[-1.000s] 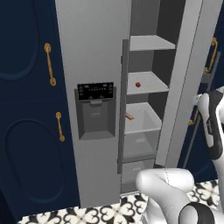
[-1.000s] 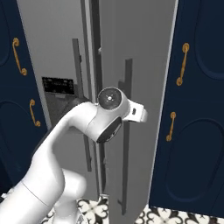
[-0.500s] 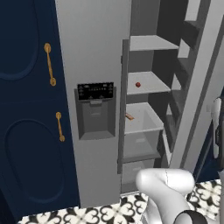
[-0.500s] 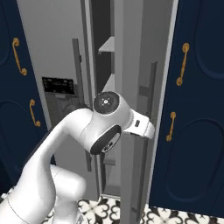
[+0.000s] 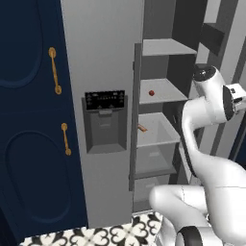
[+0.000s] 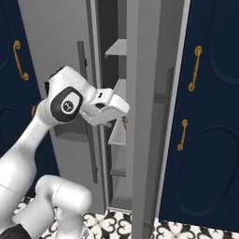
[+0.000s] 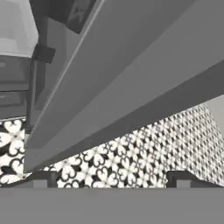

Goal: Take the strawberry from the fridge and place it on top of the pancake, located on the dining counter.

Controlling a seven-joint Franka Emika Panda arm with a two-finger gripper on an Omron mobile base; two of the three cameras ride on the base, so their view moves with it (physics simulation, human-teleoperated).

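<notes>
The grey fridge (image 5: 103,57) stands with its left door shut and its right door (image 6: 144,116) swung open. A tiny red strawberry (image 5: 151,92) lies on a middle shelf (image 5: 163,91) inside. My gripper (image 6: 119,120) hovers beside the inner edge of the open door, at about the height of the middle shelf and well to the right of the strawberry. In the hand view its fingertips (image 7: 41,179) stand wide apart, and the open gripper (image 7: 112,180) has nothing between them; it looks down along the door's underside at the floor. The pancake and the dining counter are out of view.
A small thin orange item (image 5: 142,128) lies on the shelf below the strawberry. The black dispenser (image 5: 104,120) sits in the shut door. Navy cabinets with brass handles flank the fridge on the left (image 5: 29,120) and right (image 6: 205,116). Patterned tiles (image 5: 96,235) cover the floor.
The fridge's right door has swung further open. My gripper has gone from shut to open, and the arm has moved up beside the open compartment.
</notes>
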